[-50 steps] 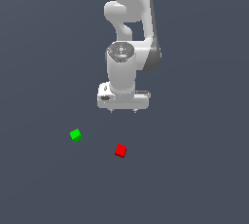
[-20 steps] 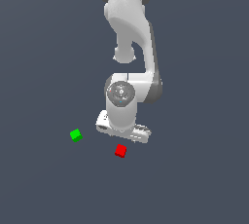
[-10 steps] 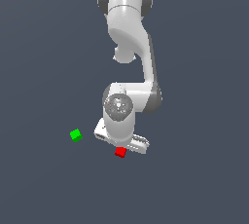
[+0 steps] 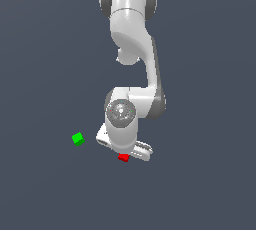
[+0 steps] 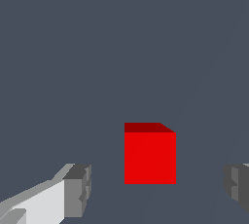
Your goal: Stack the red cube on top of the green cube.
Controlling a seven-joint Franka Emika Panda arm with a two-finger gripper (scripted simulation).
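The red cube (image 4: 123, 158) lies on the grey floor, mostly covered by the arm's hand in the exterior view. In the wrist view the red cube (image 5: 150, 156) sits between my two fingertips (image 5: 78, 190), with a gap on each side of it. My gripper (image 5: 156, 189) is open and low over the cube, touching nothing. The green cube (image 4: 78, 138) rests on the floor apart from it, toward the exterior view's left and a little farther back. It does not show in the wrist view.
The white arm (image 4: 132, 49) rises from the hand toward the top of the exterior view. Plain dark grey floor (image 4: 200, 184) surrounds both cubes.
The hand has come down from well above the floor to just above the red cube, with open fingers not yet around it. Neither cube has moved.
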